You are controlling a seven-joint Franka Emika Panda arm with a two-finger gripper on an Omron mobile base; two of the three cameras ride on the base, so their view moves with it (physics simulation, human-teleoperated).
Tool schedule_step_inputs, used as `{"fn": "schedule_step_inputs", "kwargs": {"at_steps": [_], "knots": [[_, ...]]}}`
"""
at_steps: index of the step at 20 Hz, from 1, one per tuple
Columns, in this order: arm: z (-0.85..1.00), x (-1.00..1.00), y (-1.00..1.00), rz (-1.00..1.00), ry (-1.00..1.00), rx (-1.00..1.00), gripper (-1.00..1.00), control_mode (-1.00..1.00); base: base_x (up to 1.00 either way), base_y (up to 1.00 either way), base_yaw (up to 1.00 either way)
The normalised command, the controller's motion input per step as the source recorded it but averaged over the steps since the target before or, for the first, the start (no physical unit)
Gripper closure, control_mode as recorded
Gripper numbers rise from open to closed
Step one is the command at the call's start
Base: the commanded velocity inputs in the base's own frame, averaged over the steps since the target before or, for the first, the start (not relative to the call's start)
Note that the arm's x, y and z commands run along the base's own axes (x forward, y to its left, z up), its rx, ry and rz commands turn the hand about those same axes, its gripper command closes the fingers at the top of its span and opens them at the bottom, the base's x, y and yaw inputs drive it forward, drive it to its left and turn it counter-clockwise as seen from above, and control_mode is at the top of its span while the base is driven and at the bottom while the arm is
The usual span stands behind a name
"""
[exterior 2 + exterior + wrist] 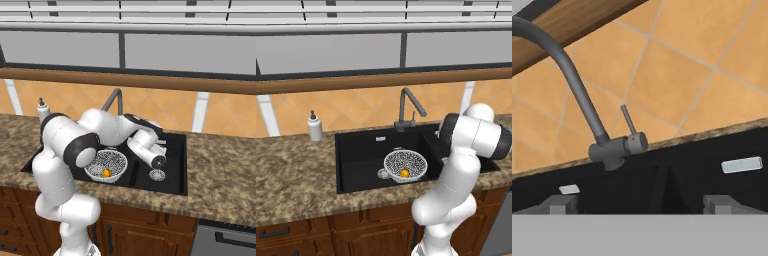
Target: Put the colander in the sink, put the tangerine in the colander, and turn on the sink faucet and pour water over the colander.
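The black sink (361, 150) holds the speckled mesh colander (405, 166) in its wide basin, upright, under the spout end of the faucet. The small orange tangerine (404, 173) lies inside the colander (106, 165). The dark grey sink faucet (406, 107) stands at the sink's back edge. No water shows at its spout. In the hand view my gripper (641, 205) is open, fingertips (559, 202) wide apart with nothing between them. It is low over the sink and faces the faucet's base (617, 150). The thin side lever (629, 120) stands upright ahead, apart from the fingers.
A white soap bottle (315, 126) stands on the speckled stone counter (296, 170) left of the sink. Orange tiles (677, 75) and a wooden ledge (381, 80) rise behind the faucet. The smaller right basin has a silver drain (157, 175). My arm reaches across the sink.
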Motion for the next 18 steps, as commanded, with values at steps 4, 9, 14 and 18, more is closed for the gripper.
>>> {"fn": "schedule_step_inputs", "kwargs": {"at_steps": [4,9,14,18], "knots": [[0.00,0.30,-0.02,0.00,0.00,0.00,-1.00,-1.00,0.00,0.00,0.00],[0.00,0.27,0.00,0.00,0.00,0.00,-1.00,-1.00,0.00,0.00,0.00],[0.00,0.27,0.00,-0.01,0.00,0.00,-1.00,-1.00,0.00,0.00,0.00],[0.00,0.40,0.06,0.00,-0.01,0.00,-1.00,-1.00,0.00,0.00,0.00]]}}
